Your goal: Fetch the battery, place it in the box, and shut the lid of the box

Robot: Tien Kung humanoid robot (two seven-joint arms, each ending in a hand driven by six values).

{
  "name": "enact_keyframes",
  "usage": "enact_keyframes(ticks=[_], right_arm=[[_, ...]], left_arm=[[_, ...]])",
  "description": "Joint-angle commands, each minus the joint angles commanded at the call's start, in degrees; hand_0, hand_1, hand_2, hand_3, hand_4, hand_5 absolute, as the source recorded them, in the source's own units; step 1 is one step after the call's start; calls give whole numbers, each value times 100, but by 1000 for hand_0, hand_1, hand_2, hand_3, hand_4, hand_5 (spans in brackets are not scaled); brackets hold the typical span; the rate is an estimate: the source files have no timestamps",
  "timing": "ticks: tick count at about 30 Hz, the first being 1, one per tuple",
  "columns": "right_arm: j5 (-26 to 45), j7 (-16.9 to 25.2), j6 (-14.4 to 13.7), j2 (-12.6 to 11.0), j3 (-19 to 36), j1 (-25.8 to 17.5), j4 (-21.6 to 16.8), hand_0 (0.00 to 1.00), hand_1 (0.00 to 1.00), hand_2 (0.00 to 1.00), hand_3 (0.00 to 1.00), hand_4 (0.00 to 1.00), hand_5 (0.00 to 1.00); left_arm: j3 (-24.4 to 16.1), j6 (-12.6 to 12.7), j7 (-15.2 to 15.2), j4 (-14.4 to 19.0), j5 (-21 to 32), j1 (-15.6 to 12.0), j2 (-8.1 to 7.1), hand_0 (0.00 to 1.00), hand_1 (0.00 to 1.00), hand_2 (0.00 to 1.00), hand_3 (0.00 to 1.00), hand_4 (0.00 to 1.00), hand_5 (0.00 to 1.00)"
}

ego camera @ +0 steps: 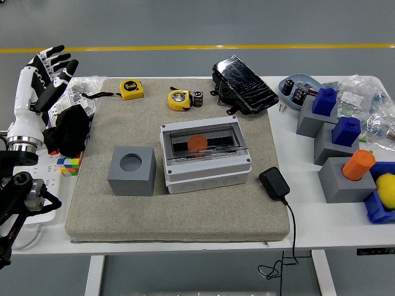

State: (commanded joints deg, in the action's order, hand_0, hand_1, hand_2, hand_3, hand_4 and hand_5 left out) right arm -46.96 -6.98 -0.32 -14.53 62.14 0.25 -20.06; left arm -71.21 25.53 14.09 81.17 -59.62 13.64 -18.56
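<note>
Nearest you, the front strip of the grey mat (pixel 179 225) lies bare along the tabletop's (pixel 321 222) near edge, so that is your freest room. A black power adapter (pixel 274 183) sits by the mat's right edge with its cable hanging over the near edge; a low sweep there could snag it. Mid-mat, the grey junction box (pixel 207 155) has its clear lid (pixel 203 143) down, and the orange battery (pixel 197 143) shows through it, inside the box. Judged from this, the work looks done, and the main risk is a stray pass nudging the box or the grey block with a round socket (pixel 131 171) just left of it. Beyond them, near the far edge, lie two yellow tape measures (pixel 179 99) and a black case (pixel 244 84). Your left hand (pixel 49 68) is raised over the far left corner, fingers spread and holding nothing, above clutter it could catch on descent. The right edge is crowded with grey stands and blue blocks (pixel 333 132).
</note>
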Motion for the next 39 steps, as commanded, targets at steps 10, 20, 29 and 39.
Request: enact_keyframes(ticks=[10,20,29,39], right_arm=[[7,-11,-5,-59,-84,102,22,645,673,691,633,993,555],[-29,-6,-16,20,-9,91,95,646,675,691,634,993,555],[9,-29,-5,43,-101,145,99,646,675,691,635,993,555],[74,-40,3,67,-211,292,201,646,674,692,635,993,555]], left_arm=[[-247,-74,-18,-30,16,-147,-61,524,703,696,739,998,579],[-364,-209,-145,43,-78,-269,4,519,700,697,742,998,543],[-465,-288,-272,133,-216,-352,41,525,699,697,738,998,536],[-526,-321,-330,226,-307,-399,46,516,699,695,737,998,533]])
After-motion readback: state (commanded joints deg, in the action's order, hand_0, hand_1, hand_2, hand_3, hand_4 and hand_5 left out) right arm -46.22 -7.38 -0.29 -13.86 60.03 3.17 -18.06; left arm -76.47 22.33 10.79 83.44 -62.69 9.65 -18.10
